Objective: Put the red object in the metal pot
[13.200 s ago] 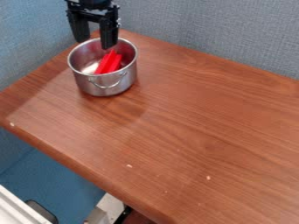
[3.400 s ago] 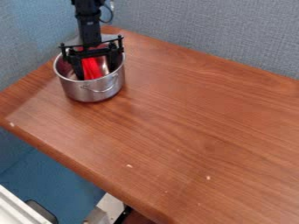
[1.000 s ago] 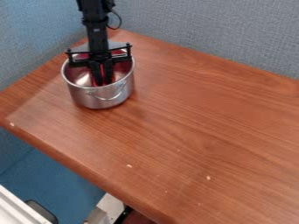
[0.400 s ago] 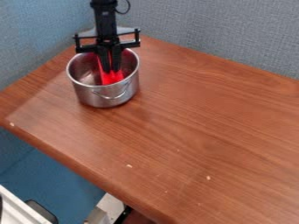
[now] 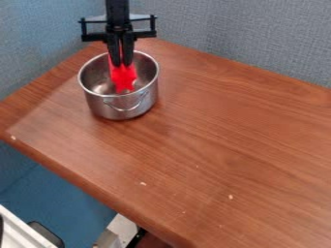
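The metal pot point(image 5: 111, 105) stands on the wooden table near its back left corner, its thin wire handle hanging down the front wall. The red object point(image 5: 124, 78) stands tilted inside the pot, its lower end on the bottom. My gripper point(image 5: 120, 60) comes straight down from above over the pot's mouth, and its dark fingers are shut on the top end of the red object. The lower part of the pot's interior behind the red object is partly hidden.
The brown wooden table point(image 5: 220, 136) stretches to the right and front of the pot. A blue fabric wall point(image 5: 246, 34) runs right behind the table. The table's left edge point(image 5: 26, 107) drops off to a blue floor.
The gripper has risen with the red object in it, and the pot has slid to the right.
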`<action>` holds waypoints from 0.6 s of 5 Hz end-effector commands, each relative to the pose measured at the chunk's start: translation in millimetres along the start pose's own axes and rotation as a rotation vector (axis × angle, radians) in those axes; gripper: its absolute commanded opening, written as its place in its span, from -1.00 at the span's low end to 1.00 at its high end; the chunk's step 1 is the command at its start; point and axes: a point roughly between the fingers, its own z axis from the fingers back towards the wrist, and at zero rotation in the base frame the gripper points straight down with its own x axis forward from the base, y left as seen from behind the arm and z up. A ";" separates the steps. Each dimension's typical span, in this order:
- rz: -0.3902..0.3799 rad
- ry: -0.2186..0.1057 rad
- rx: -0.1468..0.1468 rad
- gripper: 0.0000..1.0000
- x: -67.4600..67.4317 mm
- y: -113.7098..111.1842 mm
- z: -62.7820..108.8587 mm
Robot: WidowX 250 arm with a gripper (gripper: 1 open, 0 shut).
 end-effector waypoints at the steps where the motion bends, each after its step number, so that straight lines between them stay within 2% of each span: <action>1: 0.007 -0.095 -0.049 -1.00 1.5 11.3 30.5; 2: 0.011 -0.103 -0.045 -1.00 5.7 22.1 25.4; 3: -0.032 -0.115 -0.031 1.00 14.2 34.5 17.5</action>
